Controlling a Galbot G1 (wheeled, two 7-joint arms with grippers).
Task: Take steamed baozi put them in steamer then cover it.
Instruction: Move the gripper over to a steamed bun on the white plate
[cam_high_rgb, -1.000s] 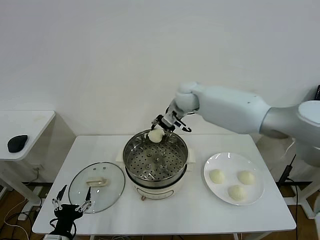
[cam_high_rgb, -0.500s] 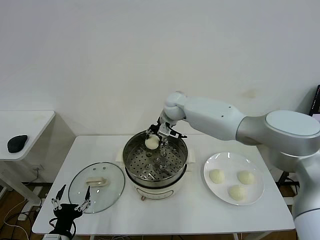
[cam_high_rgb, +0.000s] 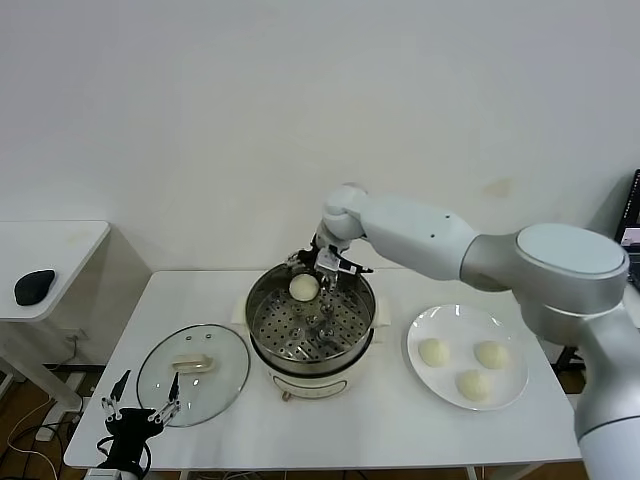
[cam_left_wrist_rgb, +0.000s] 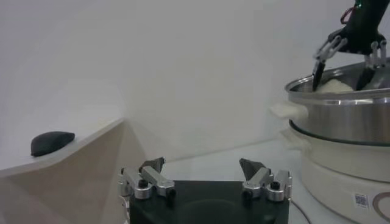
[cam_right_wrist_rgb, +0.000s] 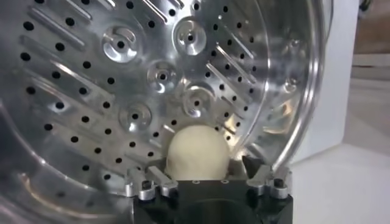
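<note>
Steel gleams around the right gripper (cam_high_rgb: 318, 268) as it hangs over the far rim of the steamer (cam_high_rgb: 312, 330), its fingers spread and released on either side of a steamed baozi (cam_high_rgb: 304, 287) that sits on the perforated tray (cam_right_wrist_rgb: 122, 103) just below them. In the right wrist view the cream-white bun (cam_right_wrist_rgb: 197, 153) lies between the two open fingertips (cam_right_wrist_rgb: 148, 182), close against the pot's curved wall, with no visible clamp on it. Three more baozi (cam_high_rgb: 434, 352) rest on a white plate (cam_high_rgb: 432, 328) on the surface, off to the side of the right gripper, beyond the steamer's handle. The cover (cam_high_rgb: 193, 372), a clear glass lid with a cream bar handle, lies flat on the surface on the other side of the steamer, well apart from the right gripper. The left gripper (cam_high_rgb: 138, 415) waits low at the near edge of the surface, just beside the lid, its fingers (cam_left_wrist_rgb: 149, 179) splayed wide and holding nothing. A black computer mouse (cam_high_rgb: 35, 286) sits on a separate side table (cam_high_rgb: 70, 240) far from both arms.
</note>
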